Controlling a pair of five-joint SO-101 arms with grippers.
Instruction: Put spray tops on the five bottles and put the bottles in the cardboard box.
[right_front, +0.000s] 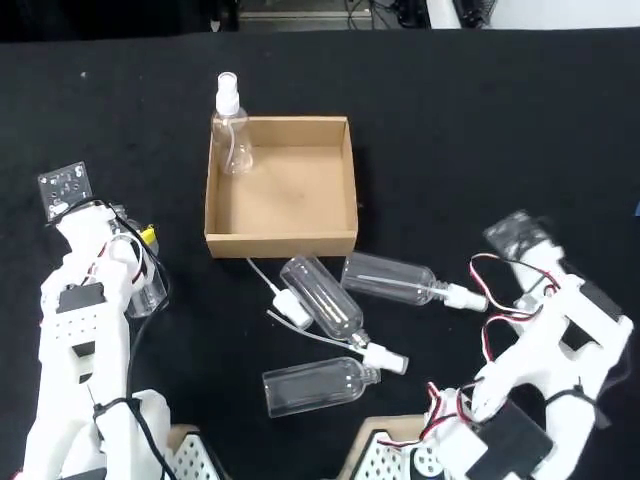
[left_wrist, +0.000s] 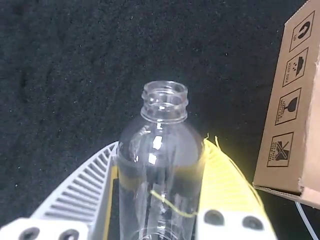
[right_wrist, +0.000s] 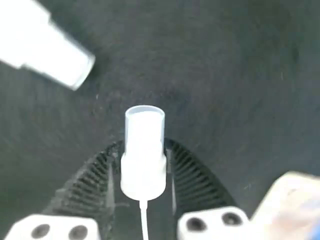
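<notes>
a black table seen from above, with an open cardboard box in the middle; 1 finished bottle, spray top on, stands upright in the box's far left corner. the left gripper is closed around the body of a clear bottle with a bare, open neck, near the box's left wall; the right gripper is clamped on a white spray top, whose thin tube trails back between the jaws. 3 more bottles lie on their sides in front of the box; the one furthest right has a top on, and loose tops with thin tubes lie among them.

the step in hand looks to be joining the held top to the held bottle. to do it well, the left gripper should hold the bottle upright and steady, neck clear of the box wall; the right should bring the top over the neck, thread the tube tip into the opening first, square the collar, then press or turn it down; a tilted approach could bend the tube against the rim.
</notes>
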